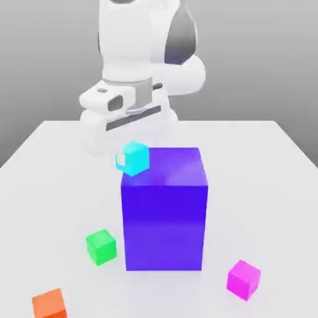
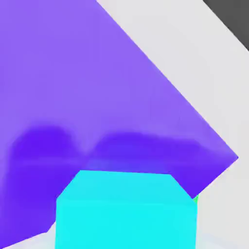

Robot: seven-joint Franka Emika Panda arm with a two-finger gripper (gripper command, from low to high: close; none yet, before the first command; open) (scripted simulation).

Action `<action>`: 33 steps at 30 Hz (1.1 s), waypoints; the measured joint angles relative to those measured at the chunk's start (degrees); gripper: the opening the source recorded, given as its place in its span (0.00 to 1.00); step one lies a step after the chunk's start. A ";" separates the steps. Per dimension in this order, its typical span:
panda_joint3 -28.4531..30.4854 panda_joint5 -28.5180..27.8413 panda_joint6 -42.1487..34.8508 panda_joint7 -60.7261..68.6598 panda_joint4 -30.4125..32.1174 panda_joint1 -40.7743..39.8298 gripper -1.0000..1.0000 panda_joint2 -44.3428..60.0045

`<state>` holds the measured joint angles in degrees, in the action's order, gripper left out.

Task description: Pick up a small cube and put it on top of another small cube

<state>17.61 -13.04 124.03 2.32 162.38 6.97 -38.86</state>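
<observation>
The fingers are clamped on the small cyan cube, held aloft at the upper corner of the big blue-purple block. The magenta cube and green cube rest on the counter, well apart on opposite sides of the block. By the task, the pick step appears done; the next move calls for keeping hold of the cyan cube and carrying it onto another small one.

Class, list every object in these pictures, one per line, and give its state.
Small magenta-pink cube: on the table, untouched.
Small green cube: on the table, nothing stacked on it.
Small orange cube: on the table.
Small cyan cube: raised at the block's top corner.
Big blue-purple block: upright on the table.
</observation>
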 joint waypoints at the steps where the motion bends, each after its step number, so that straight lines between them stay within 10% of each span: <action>1: -0.44 0.34 -2.26 0.04 -1.15 0.02 0.00 -1.12; 16: 19.51 -21.07 -12.65 14.89 -3.28 -32.31 0.00 -16.31; 33: 56.41 -50.26 -3.04 28.68 -2.71 -64.90 0.00 -14.66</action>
<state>74.02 -63.30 120.99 31.00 159.67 -57.94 -53.52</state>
